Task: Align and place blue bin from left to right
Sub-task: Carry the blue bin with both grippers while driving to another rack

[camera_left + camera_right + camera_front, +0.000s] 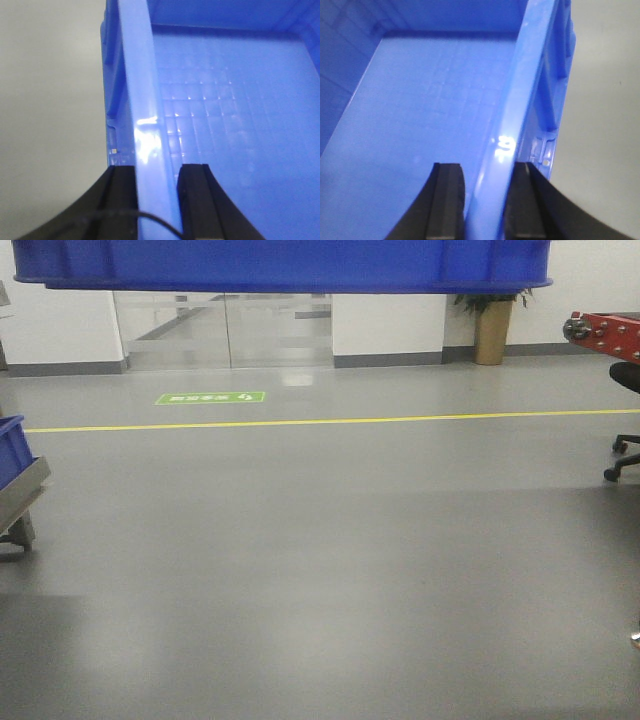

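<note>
Floor (pixel 320 570): smooth grey, glossy, with soft patches of reflected light.
Thin yellow line (pixel 330 421): painted across the floor from left to right.
Green rectangular floor sign (pixel 211 398): just beyond the line.
White far wall (pixel 390 325): dark grey skirting (pixel 390 359) along its foot.
Glass double doors (pixel 222 330): centre-left.
Green plant in tall tan pot (pixel 491 332): against the wall, right.
Black wheeled chair base (pixel 625 455): right edge.
Grey metal cart (pixel 22 502): left edge.

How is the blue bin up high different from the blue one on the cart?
The blue bin hangs up off the floor, held by the left gripper and right gripper; the other bin sits low on a grey cart. The held one spans the view's top; the other shows only a corner. Both are blue plastic.
</note>
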`<act>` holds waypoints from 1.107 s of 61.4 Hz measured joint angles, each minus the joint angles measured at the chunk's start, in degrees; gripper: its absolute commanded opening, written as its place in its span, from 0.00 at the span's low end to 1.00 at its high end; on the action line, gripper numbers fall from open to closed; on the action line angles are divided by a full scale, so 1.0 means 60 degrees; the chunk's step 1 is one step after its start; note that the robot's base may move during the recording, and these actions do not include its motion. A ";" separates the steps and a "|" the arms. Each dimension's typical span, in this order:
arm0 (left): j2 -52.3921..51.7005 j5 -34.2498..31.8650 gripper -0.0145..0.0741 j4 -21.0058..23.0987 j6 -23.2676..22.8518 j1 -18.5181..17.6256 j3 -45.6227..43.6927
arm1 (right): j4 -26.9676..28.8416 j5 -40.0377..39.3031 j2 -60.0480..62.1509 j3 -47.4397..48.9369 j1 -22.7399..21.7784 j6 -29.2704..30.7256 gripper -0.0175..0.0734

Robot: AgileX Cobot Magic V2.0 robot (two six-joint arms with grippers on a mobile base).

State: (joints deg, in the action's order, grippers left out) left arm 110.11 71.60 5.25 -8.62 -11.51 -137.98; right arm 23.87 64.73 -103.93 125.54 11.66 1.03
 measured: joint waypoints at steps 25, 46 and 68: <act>0.0000 -0.0900 0.17 0.0000 0.0077 0.0000 0.0000 | -0.0059 -0.0042 0.0000 0.0000 -0.0018 0.0000 0.11; 0.0000 -0.1971 0.17 0.0000 0.0151 0.0000 0.0000 | -0.0075 -0.0115 0.0000 0.0000 -0.0018 0.0000 0.11; 0.0000 -0.2638 0.17 0.0000 0.0184 0.0000 0.0000 | -0.0075 -0.0115 0.0000 0.0000 -0.0018 0.0000 0.11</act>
State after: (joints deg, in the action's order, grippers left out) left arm 110.11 55.78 5.25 -7.51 -11.51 -137.98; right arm 23.42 64.04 -103.93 125.54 11.55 1.03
